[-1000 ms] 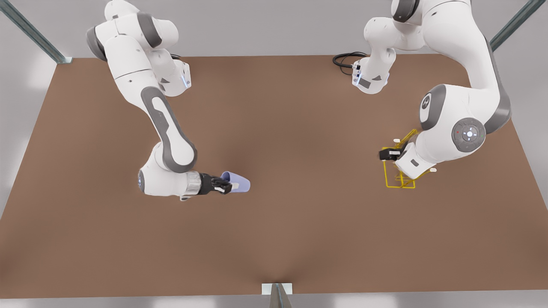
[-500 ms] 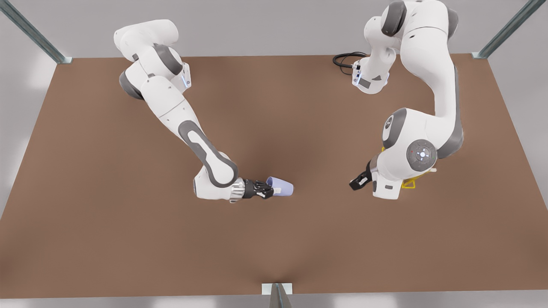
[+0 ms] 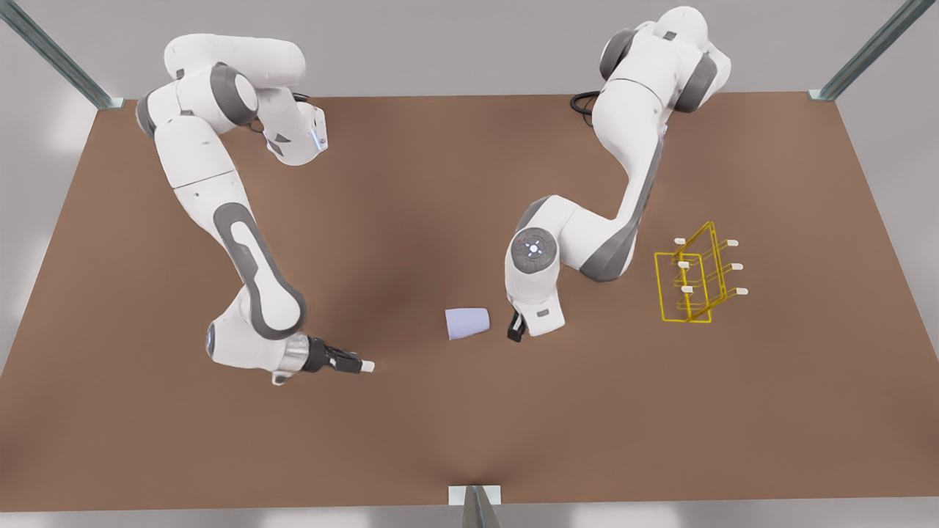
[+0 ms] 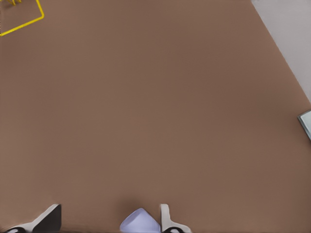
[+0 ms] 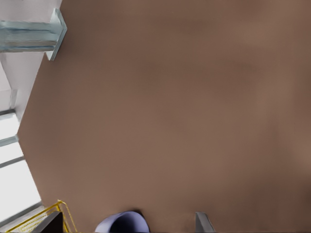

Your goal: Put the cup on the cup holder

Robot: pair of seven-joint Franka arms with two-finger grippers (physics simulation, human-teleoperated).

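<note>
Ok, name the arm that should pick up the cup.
Right. The right tool hangs open beside the cup, toward the cup holder; the left tool, open, sits farther off.

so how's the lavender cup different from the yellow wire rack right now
The smooth lavender-blue tapered cup is solid and lies on its side; the thin yellow wire cup holder is an open frame and stands upright. The cup sits mid-table beside the right gripper; the holder stands apart toward the front view's right. Both rest on the brown table, neither gripped; the left gripper waits, jaws open.
</note>
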